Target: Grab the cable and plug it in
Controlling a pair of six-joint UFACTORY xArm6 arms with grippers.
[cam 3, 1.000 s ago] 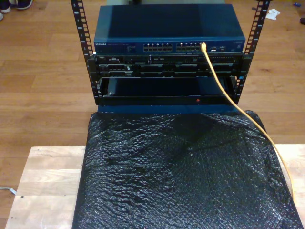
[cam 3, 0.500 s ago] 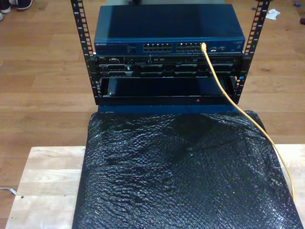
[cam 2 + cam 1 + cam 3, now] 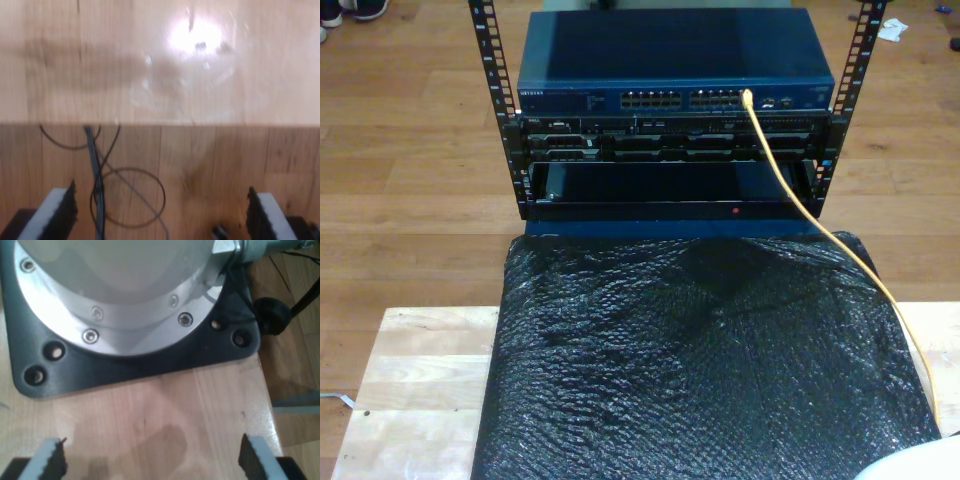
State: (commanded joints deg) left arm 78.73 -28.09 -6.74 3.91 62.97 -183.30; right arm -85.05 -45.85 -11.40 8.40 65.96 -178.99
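Note:
The yellow-orange cable runs from the port row of the blue network switch down across the rack front. It then crosses the black wrap towards the exterior view's lower right. Its upper end sits at a port; the plug is too small to make out. My first gripper is open over bare wood, facing an arm's black base plate. My second gripper is open near the table's edge, with floor beyond. Neither has anything between its fingers.
Black bubble wrap covers most of the wooden table. The rack stands on the floor behind it. Thin black cables loop on the floor past the table edge. A pale rounded part sits in the exterior view's bottom right corner.
A pale rounded shape has come into the exterior view's bottom right corner. The cable and the rack have not moved.

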